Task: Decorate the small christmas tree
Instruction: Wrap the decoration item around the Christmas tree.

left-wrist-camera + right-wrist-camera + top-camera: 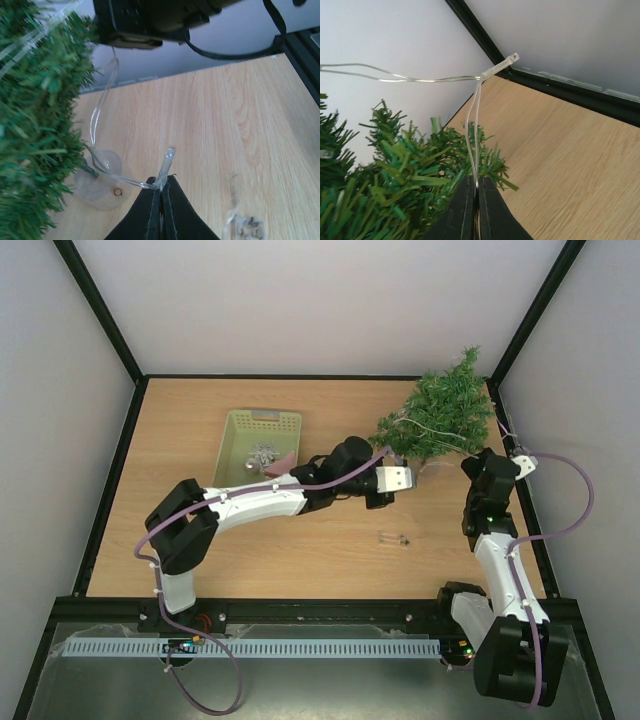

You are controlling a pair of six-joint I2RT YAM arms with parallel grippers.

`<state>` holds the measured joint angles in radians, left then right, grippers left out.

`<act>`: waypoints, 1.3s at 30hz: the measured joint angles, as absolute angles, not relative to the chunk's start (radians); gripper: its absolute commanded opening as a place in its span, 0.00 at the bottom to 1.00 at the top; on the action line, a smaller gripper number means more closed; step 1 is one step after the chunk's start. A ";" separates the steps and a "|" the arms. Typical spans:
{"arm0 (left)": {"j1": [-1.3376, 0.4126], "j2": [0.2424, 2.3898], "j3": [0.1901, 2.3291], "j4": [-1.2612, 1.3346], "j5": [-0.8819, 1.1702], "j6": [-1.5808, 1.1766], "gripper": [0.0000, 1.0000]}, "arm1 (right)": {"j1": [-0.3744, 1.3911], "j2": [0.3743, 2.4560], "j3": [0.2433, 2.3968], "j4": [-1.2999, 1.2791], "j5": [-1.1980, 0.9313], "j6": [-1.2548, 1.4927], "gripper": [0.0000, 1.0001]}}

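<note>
1. Right now the small christmas tree (440, 415) stands in the far right corner of the table (300, 560), with its dark green, bushy branches spreading toward the side wall.
2. Its trunk ends in a clear round foot (100, 185) that rests on the wood, seen best from the left wrist camera.
3. A thin clear light wire (100, 110) loops down past the branches to the foot and runs on to the left gripper (161, 192).
4. The left gripper's jaws are pressed together on that wire, and a tiny bulb (169, 152) sticks up just above the fingertips.
5. From above, the left gripper (405, 478) sits just beside the near left edge of the tree, its arm reaching across the middle of the table.
6. The right gripper (474, 185) has its jaws together on a doubled strand of the same kind of wire, which rises to another small bulb (502, 64) and then runs off to the left above the branches (395, 190).
7. In the top view the right gripper (482, 456) is at the near right edge of the tree.
8. A small clear object (393, 537) lies on the wood near the left gripper, too small to identify.
9. Well apart to the left is a pale green basket (240, 430), with silvery pieces (262, 456) inside it.
</note>
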<state>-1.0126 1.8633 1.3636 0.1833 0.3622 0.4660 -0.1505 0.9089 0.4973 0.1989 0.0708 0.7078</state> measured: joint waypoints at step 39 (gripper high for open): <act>-0.843 1.827 1.317 0.494 0.464 0.012 0.02 | 0.183 0.678 0.153 0.288 -0.210 0.796 0.45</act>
<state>-0.8429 1.8267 1.3167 0.4938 0.4641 0.0120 0.1833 0.6781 0.1532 0.2878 -0.2100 0.7963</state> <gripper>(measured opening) 0.029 0.451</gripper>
